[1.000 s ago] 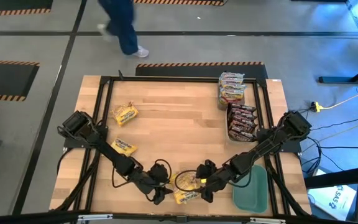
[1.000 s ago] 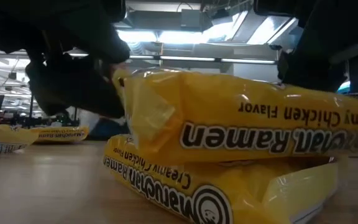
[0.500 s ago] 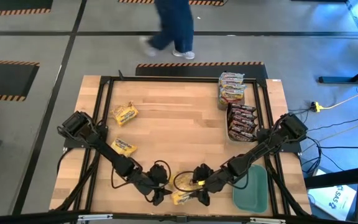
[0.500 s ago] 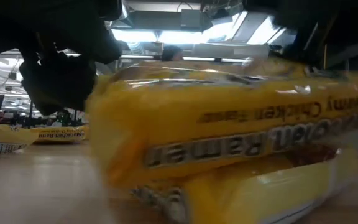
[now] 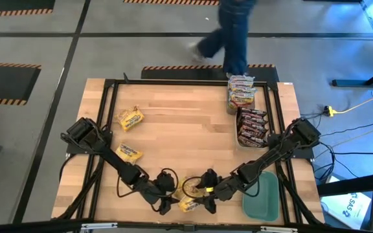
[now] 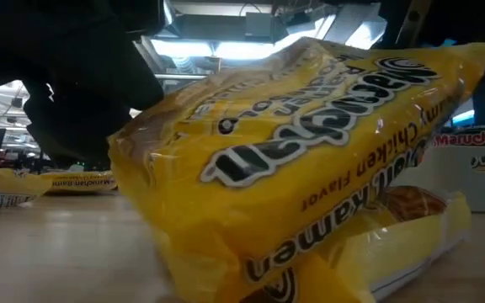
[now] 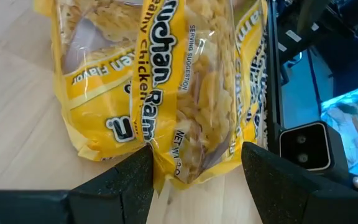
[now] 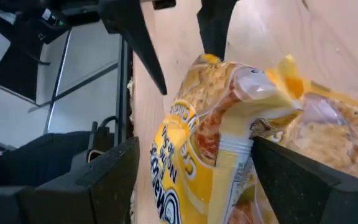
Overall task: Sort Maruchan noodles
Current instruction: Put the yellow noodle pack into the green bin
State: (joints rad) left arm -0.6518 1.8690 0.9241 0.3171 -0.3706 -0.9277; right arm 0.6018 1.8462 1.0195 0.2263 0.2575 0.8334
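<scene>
A yellow Maruchan packet (image 6: 310,160) stands tilted at the table's near edge, its right end raised. Its low end rests on a second yellow packet (image 6: 411,227) that lies flat. My right gripper (image 5: 206,199) comes in from the right and is open around the tilted packet (image 8: 197,124). My left gripper (image 5: 167,206) is open on the left. Its fingers stand either side of the same packet's other end (image 7: 191,81). Two more yellow packets (image 5: 131,118) (image 5: 128,153) lie flat on the left half. My right gripper has the tilted packet between its two fingers, at the end with the crimped seam (image 8: 235,149). It comes in low from the table's right. That end is lifted, and the other end is down on the flat packet. My left gripper's fingers (image 7: 143,165) flank the packet's end; whether they touch it cannot be told.
A stack of silvery-pink packets (image 5: 240,90) and a row of dark brown-red packets (image 5: 251,126) sit along the right edge. The teal bin (image 5: 262,194) lies at the near right corner. A person (image 5: 228,32) walks past beyond the far edge. Bare wood fills the table's middle.
The upper packet hung level above the lower one and has now tipped, with its right end up and its left end down. My right gripper has moved a little toward the table's left. The person has walked from left to right behind the table.
</scene>
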